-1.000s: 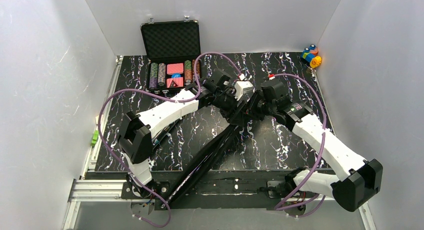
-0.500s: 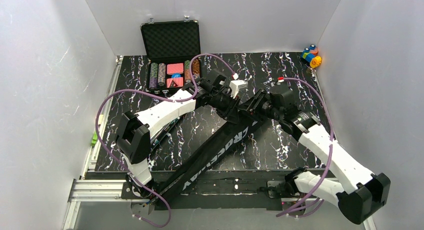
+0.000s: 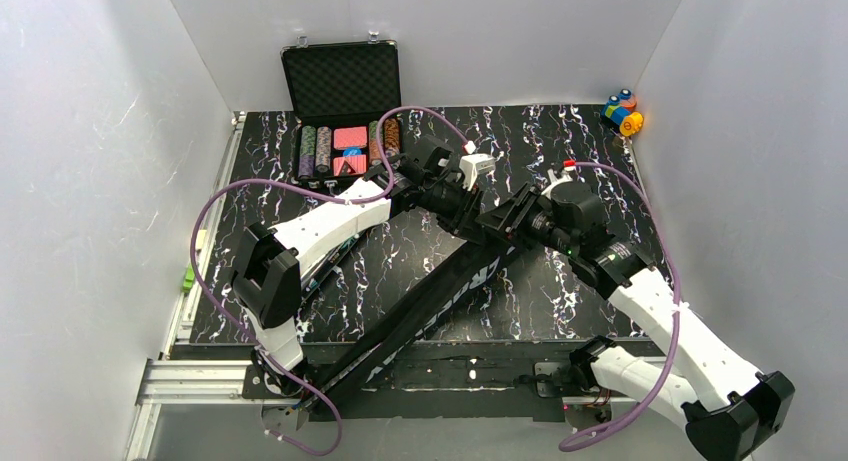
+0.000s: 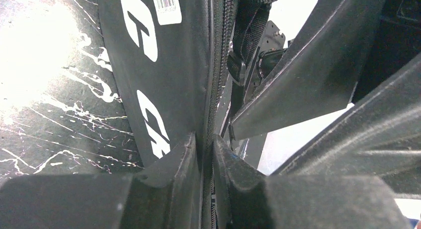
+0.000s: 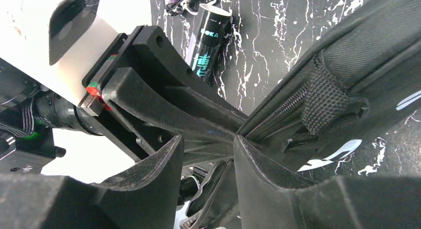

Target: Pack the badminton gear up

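Item: CROSSWAY bag (image 3: pixel 440 291), diagonal across the table (image 3: pixel 560 151), near edge to centre; within the last second I rolled it from edge-on to lettering-up. Left gripper (image 4: pixel 207 139) clamped its zip seam, and right gripper (image 5: pixel 208 139) was open beside its far end. Teal-print tube (image 5: pixel 206 45) lay outside the bag, so I judged packing unfinished.

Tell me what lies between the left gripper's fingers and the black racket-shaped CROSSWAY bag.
Nothing: the left wrist view shows the left gripper clamped directly on the zipper edge of the black racket-shaped bag.

An open poker-chip case (image 3: pixel 340 101) sits far left, toy blocks (image 3: pixel 622 112) far right corner.
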